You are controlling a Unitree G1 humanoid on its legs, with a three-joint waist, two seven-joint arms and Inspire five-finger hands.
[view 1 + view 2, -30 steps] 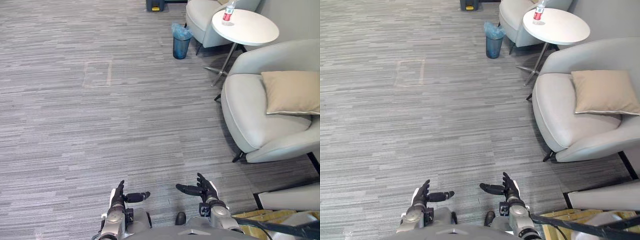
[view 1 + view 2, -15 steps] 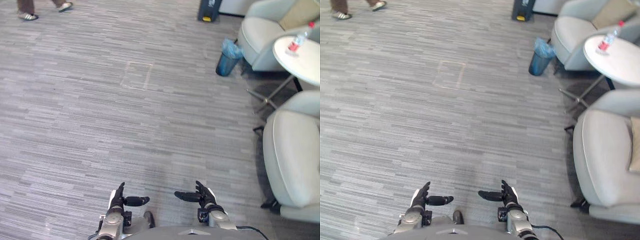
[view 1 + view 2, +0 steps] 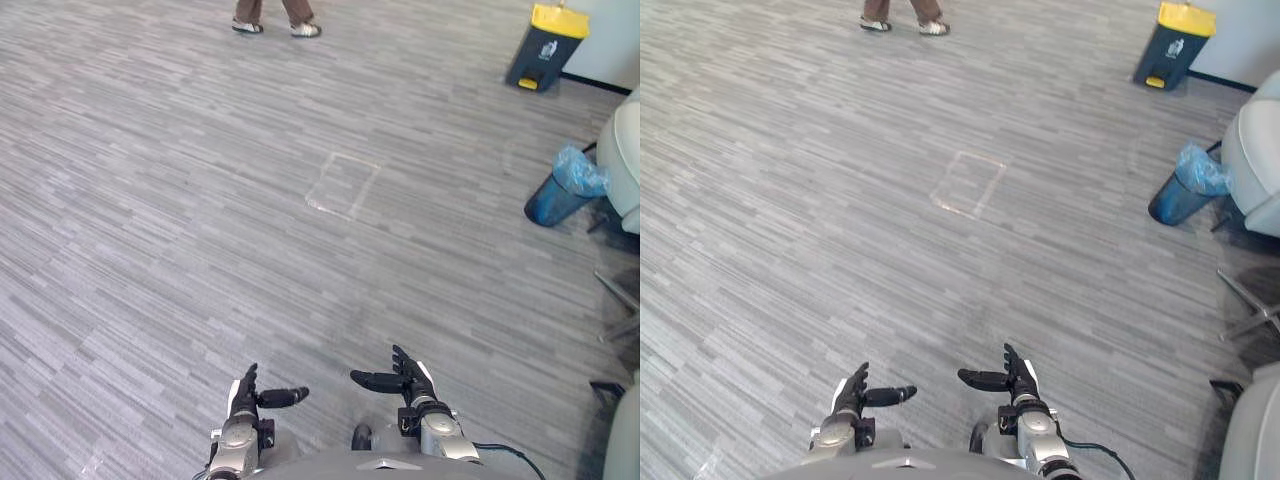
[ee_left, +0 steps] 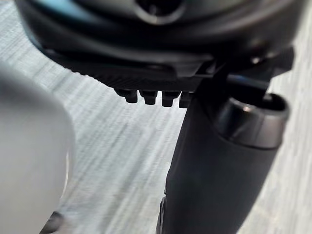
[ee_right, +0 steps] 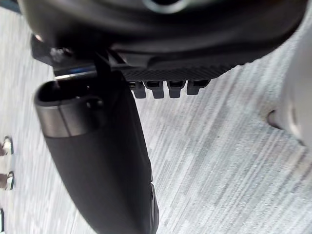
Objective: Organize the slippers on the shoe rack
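— Grey striped carpet (image 3: 150, 200) runs wide on all sides. At 12 o'clock, a person's shoes (image 3: 275, 27) stand at the far edge. At 1 o'clock is a dark pedal bin (image 3: 547, 47) with a yellow lid. At 2 o'clock, a blue waste bin (image 3: 560, 190) with a bag liner sits just beside a pale armchair (image 3: 1255, 160). A square outline (image 3: 343, 186) is set in the floor near centre.

— Hands?

— Both are low at 6 o'clock. Left hand (image 3: 245, 395): fingers straight, thumb pointing across toward its partner, nothing in it. Right hand (image 3: 408, 378): the mirror of it, fingers spread, empty. The palms face each other, apart. Both wrist views show bare carpet past the fingers.

— And the slippers, the shoe rack?

— Cannot tell where they lie from this spot, so no bearing from either hand to them. Judgement: this is the search stage and the task is hardly begun. They must be located before any reach.

— How will they handle once found?

— Judgement only: slippers are likely light, soft and bendy, not fragile, with the sole stiffer than the upper. The best hold is probably a pinch across the heel edge, or thumb inside the upper with fingers under the sole. One hand per slipper should do. Risk: a floppy one folding or sliding out of a loose pinch.
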